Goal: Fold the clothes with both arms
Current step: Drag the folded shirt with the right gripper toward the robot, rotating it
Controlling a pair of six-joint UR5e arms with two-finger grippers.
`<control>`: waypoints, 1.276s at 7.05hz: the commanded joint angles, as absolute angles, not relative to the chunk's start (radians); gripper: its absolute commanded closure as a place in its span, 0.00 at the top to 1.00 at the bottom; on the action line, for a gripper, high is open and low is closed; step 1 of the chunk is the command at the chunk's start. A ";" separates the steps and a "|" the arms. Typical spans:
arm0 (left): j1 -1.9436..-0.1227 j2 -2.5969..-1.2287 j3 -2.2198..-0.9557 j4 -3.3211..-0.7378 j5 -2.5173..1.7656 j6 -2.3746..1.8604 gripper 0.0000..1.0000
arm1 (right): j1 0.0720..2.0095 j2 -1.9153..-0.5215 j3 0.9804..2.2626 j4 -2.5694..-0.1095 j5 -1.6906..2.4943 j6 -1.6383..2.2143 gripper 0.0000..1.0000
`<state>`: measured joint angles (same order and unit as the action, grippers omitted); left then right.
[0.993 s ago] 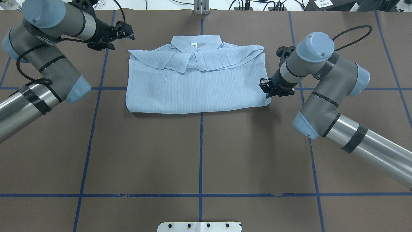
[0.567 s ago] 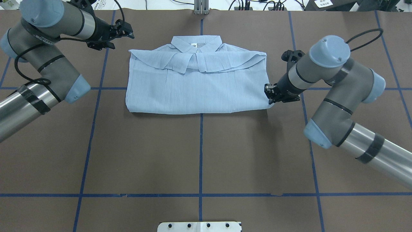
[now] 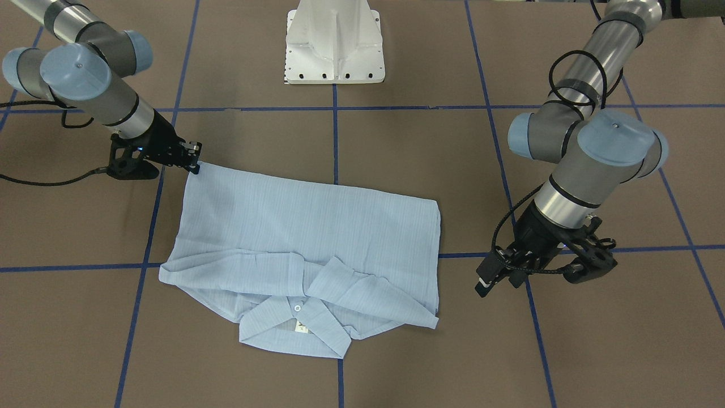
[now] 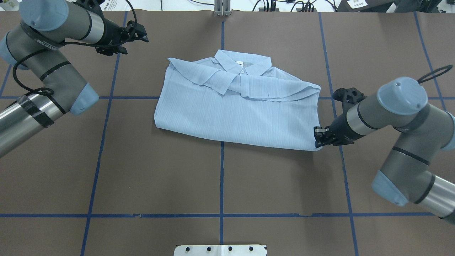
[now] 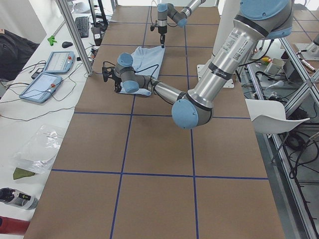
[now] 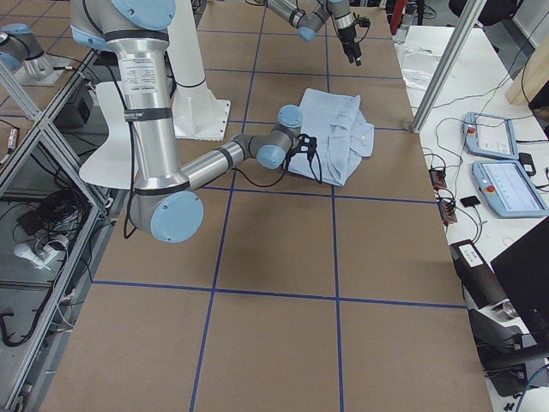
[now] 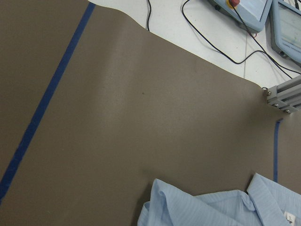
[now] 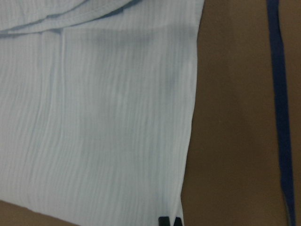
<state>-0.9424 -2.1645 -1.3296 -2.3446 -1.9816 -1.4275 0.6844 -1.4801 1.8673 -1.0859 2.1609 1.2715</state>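
Note:
The light-blue striped shirt [image 4: 234, 110] lies folded and skewed on the brown table, collar and white label at the far side; it also shows from across the table [image 3: 306, 226]. My right gripper [image 4: 316, 141] is shut on the shirt's near right corner, low on the table. The right wrist view shows the shirt [image 8: 103, 117] with the gripper [image 8: 169, 221] pinched on its hem. My left gripper [image 4: 142, 35] hovers open at the far left, well clear of the cloth and holding nothing; from across the table the left gripper [image 3: 495, 280] is at the right. The left wrist view catches the shirt's collar [image 7: 211, 212].
Blue tape lines [image 4: 221, 177] grid the brown table cover. The white pedestal base [image 3: 334, 45] stands at the robot's side of the table. An aluminium post [image 4: 222, 7] rises at the far edge, with control pendants [image 7: 244, 9] and cables beyond it.
My right gripper has moved right and toward the robot, dragging the shirt's corner with it. The whole shirt slid right and turned askew. The left arm stayed nearly still.

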 commanded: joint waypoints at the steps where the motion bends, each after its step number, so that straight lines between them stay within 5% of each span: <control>1: -0.940 -2.157 -1.347 -2.345 -1.980 -1.446 0.90 | 0.638 -1.685 2.081 -1.077 2.212 1.273 0.00; 4: -0.936 -2.157 -1.356 -2.345 -1.982 -1.454 0.90 | 0.414 -1.845 2.226 -1.010 2.238 1.273 0.00; 7: -0.930 -2.142 -1.373 -2.347 -1.982 -1.454 0.92 | 0.191 -1.812 2.226 -0.953 2.237 1.275 0.00; 8: -0.930 -2.134 -1.385 -2.347 -1.983 -1.453 0.93 | 0.189 -1.787 2.221 -0.953 2.240 1.275 0.13; 9: -0.928 -2.125 -1.411 -2.347 -1.985 -1.451 0.95 | 0.199 -1.764 2.218 -0.953 2.240 1.276 0.99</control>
<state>-0.9296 -2.1355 -1.3862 -2.3468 -1.9833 -1.4528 0.2002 -1.7922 2.2222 -0.9540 2.2391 1.2751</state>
